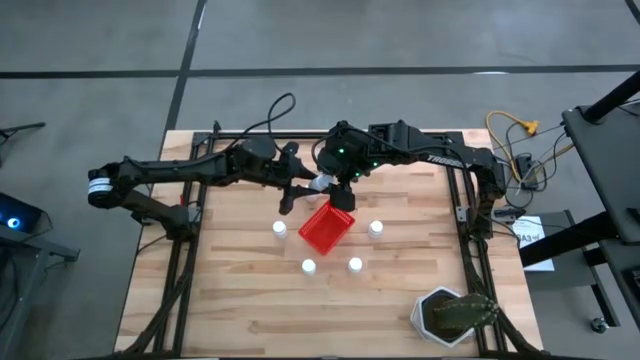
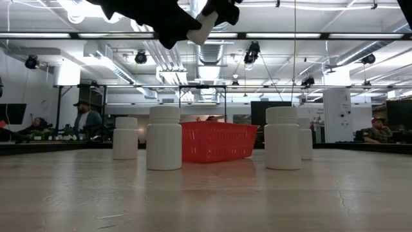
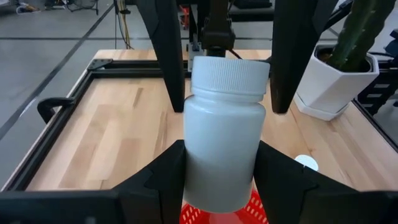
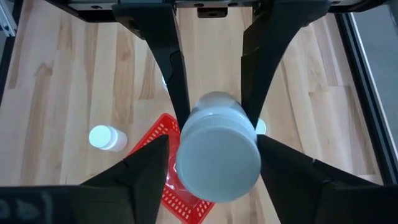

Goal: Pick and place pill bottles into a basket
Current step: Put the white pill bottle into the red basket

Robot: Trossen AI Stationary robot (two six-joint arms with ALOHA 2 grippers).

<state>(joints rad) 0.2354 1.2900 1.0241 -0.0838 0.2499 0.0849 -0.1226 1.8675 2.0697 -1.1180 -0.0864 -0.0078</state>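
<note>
Between the left gripper (image 3: 217, 171) fingers, a pill bottle (image 3: 224, 137) is sitting pinched, cap pointing at the right gripper (image 4: 214, 96). Its spread fingers are flanking that bottle. Directly beneath is lying the basket (image 1: 326, 228).

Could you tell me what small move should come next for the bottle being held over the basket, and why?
Probably the right gripper should close on the pill bottle's cap. The left gripper clamps its body above the red basket, while the right fingers straddle the cap, which suggests a handover.
</note>
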